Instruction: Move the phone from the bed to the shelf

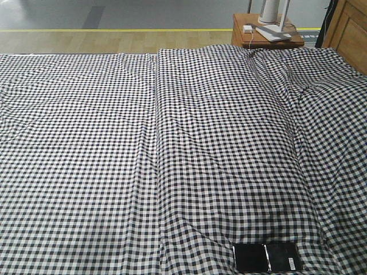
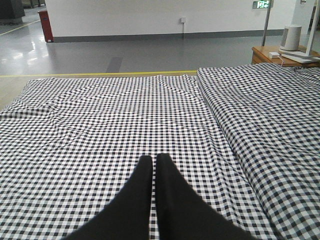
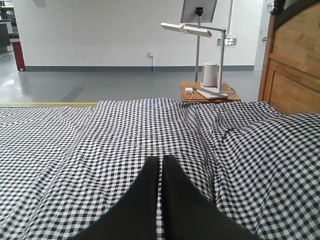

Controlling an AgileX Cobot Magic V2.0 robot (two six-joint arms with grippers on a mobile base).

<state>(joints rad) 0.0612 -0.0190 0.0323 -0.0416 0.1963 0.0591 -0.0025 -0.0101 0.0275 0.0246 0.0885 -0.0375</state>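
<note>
Has yet to grasp the phone (image 1: 266,257), near right on the bed (image 1: 172,143), with left pincer (image 2: 153,157) and right pincer (image 3: 161,159) both together, empty.

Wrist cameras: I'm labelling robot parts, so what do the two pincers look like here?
The left pincer and the right pincer look alike: two plain matte black fingers each, broad at the base and tapering to rounded points. No cables, markings or sleeves show, and the arms are out of view.

Staged bedroom: bed (image 1: 172,143) on yellow-taped hall floor (image 2: 125,55)
</note>
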